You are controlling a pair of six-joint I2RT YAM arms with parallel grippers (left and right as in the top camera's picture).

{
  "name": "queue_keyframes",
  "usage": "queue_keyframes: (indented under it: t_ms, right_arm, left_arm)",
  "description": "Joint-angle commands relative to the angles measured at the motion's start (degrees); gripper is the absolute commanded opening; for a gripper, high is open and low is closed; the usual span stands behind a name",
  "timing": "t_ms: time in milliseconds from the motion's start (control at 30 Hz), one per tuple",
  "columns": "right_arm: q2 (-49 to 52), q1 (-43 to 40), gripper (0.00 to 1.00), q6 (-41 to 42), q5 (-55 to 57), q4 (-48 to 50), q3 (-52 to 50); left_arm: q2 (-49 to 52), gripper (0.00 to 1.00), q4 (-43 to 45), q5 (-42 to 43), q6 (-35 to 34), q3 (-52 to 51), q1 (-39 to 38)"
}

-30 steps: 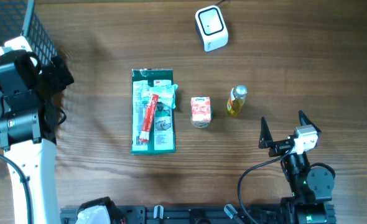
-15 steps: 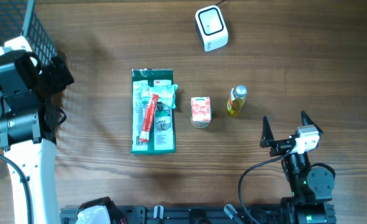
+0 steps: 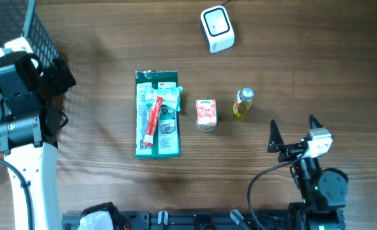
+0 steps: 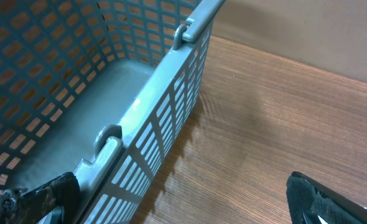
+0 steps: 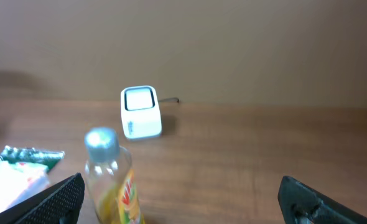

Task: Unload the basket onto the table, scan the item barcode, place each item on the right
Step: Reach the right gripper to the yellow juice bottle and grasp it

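Seemingly spaced for clean picking, bottle (image 3: 243, 104), box (image 3: 206, 114) and packet (image 3: 156, 115) lie short of the scanner (image 3: 216, 28); left hand (image 4: 180, 186) and right hand (image 3: 292, 122) gape wide, empty.

Shop-checkout mock-up: barcode scanner (image 3: 216, 28), shopping basket (image 4: 152, 106)

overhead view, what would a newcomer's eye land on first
Three items in a row: a green packet with a red tube on it, a small pink carton, and a yellow bottle. A white scanner sits beyond them, and the right gripper stands open near the bottle.
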Motion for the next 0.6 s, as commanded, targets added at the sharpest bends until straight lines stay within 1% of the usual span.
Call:
queue_keyframes:
  t_ms: [0, 133, 200, 300, 333, 400, 567]
  right_arm:
    - [0.6, -0.5, 1.00, 1.5, -1.1, -5.2, 10.8]
    - [4.5, -0.5, 1.00, 3.0, -1.2, -18.9, 25.3]
    - [7.1, -0.5, 1.00, 3.0, -2.6, -22.6, 30.4]
    - [12.5, -0.5, 1.00, 3.0, -7.9, -27.4, 38.9]
    - [15.6, -0.5, 1.00, 3.0, -9.7, -30.2, 42.9]
    - [22.1, -0.5, 1.00, 6.3, -10.8, -36.5, 49.9]
    - [39.7, -0.5, 1.00, 6.4, -18.1, -54.6, 65.2]
  left_arm:
    - [2.3, 1.00, -3.5, 2.7, -2.3, -3.0, 0.3]
    - [2.3, 1.00, -3.5, 2.7, -2.3, -3.0, 0.3]
    - [2.3, 1.00, -3.5, 2.7, -2.3, -3.0, 0.3]
    - [2.3, 1.00, -3.5, 2.7, -2.3, -3.0, 0.3]
    - [2.3, 1.00, -3.5, 2.7, -2.3, -3.0, 0.3]
    - [2.3, 1.00, -3.5, 2.7, -2.3, -3.0, 0.3]
    - [2.3, 1.00, -3.5, 2.7, -2.3, -3.0, 0.3]
